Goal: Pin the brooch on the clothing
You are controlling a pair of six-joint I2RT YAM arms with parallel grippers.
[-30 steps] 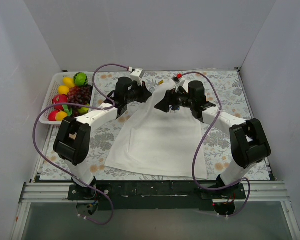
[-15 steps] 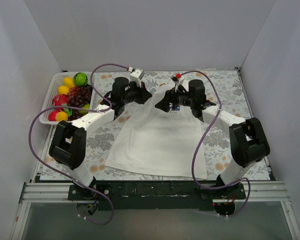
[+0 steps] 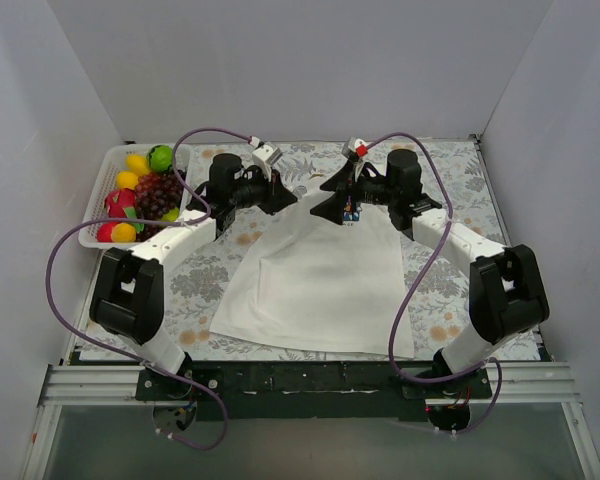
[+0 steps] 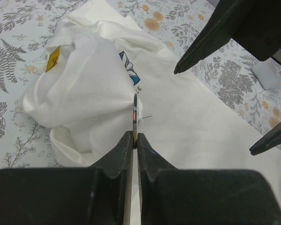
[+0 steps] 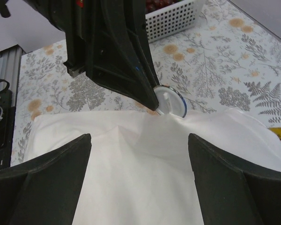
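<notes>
Now, your left gripper: clamped on the brooch, held edge-on at its tips.
Clothing: bunched white T-shirt, just below the brooch.
Your right gripper: fingers wide apart, facing the brooch.

I work in a robotics lab test booth, not a home. Plain white panels wall in the tabletop on three sides, with no furniture or window anywhere. My left arm and right arm are bolted to a bare aluminium rail along the near edge, and purple cables loop loose from them. The grey floral cloth over the tabletop and the white basket of glossy fruit look like staged props.
</notes>
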